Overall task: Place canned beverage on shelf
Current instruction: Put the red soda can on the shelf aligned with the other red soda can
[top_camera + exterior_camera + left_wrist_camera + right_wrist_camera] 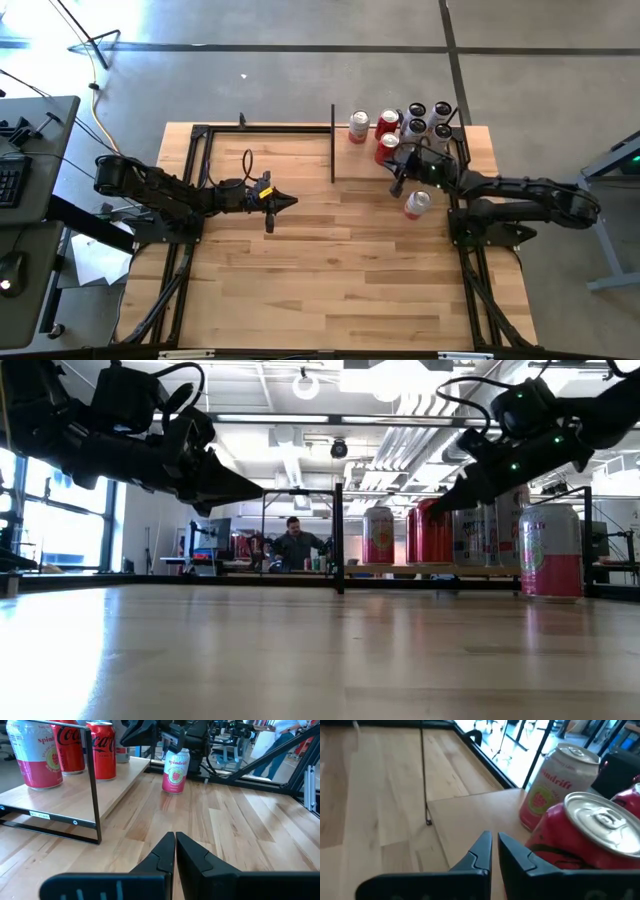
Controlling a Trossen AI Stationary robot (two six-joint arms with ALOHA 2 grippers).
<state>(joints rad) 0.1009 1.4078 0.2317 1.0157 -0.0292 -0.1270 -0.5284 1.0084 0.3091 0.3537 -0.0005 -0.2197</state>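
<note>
A pink and white can stands upright on the tabletop, just off the near edge of the shelf. The shelf is a low light-wood plank at the table's far right, with a thin black upright open frame at its left end. Several upright cans stand on it, among them a red can and a pink and white one. My right gripper is shut with nothing in it. It hovers over the shelf's near edge beside the red can, pointing toward the open frame. My left gripper is shut in the air over the table's middle.
Black frame rails run along the table's left and right sides. Bare wood fills the middle and near part of the table. A person sits in the room far behind the table.
</note>
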